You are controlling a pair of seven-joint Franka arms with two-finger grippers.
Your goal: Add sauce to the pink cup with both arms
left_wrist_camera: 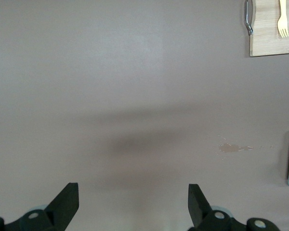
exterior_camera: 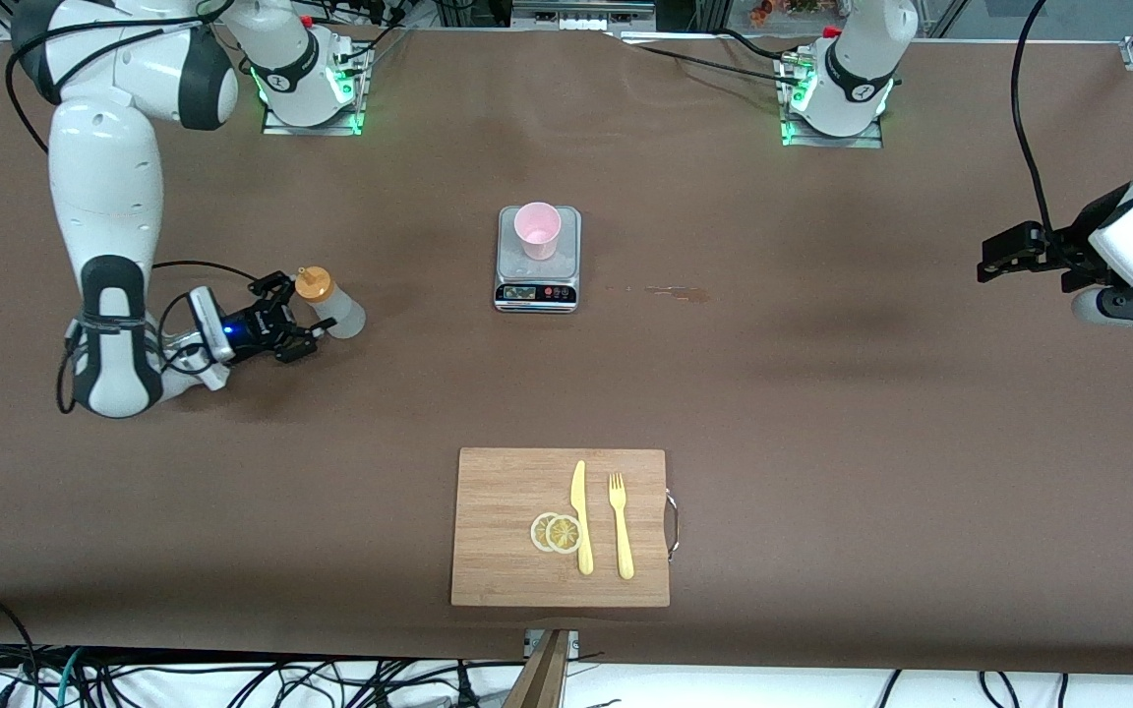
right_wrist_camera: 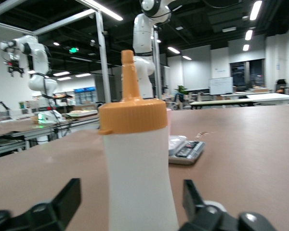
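The sauce bottle (exterior_camera: 332, 305), whitish with an orange cap, stands upright on the table toward the right arm's end. My right gripper (exterior_camera: 303, 313) is open, low at the table, with a finger on each side of the bottle and gaps showing. In the right wrist view the bottle (right_wrist_camera: 137, 178) fills the space between the open fingers of the gripper (right_wrist_camera: 131, 192). The pink cup (exterior_camera: 537, 229) stands on a small scale (exterior_camera: 538, 270) at mid-table. My left gripper (exterior_camera: 987, 261) is open and empty, held over bare table at the left arm's end; in the left wrist view (left_wrist_camera: 133, 192) only tabletop shows between its fingers.
A wooden cutting board (exterior_camera: 507, 492) lies nearer the front camera, with a yellow knife (exterior_camera: 581, 516), a yellow fork (exterior_camera: 620, 526) and two lemon slices (exterior_camera: 557, 532) on it. A small stain (exterior_camera: 675, 292) marks the table beside the scale.
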